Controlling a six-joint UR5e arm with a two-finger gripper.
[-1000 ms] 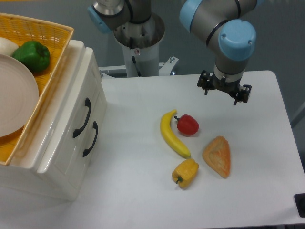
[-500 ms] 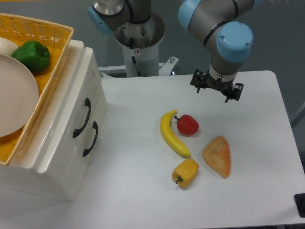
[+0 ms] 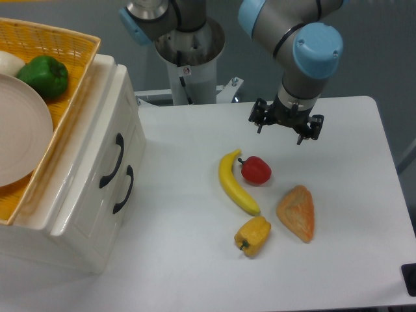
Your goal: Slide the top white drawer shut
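The top white drawer (image 3: 107, 153) sits at the left of the frame, the upper of two in the cream cabinet (image 3: 78, 214). Its front faces right toward the desk (image 3: 195, 273), and its black handle (image 3: 112, 161) runs steeply from upper right to lower left. The gripper (image 3: 283, 125) hangs at upper centre-right above the desk, fingers spread apart and grasping nothing, well apart from the drawer.

White table (image 3: 364, 260), seemingly grey wall (image 3: 383, 58) behind.

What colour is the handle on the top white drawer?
Black. The curved handle stands out against the top white drawer in the fixed camera view.
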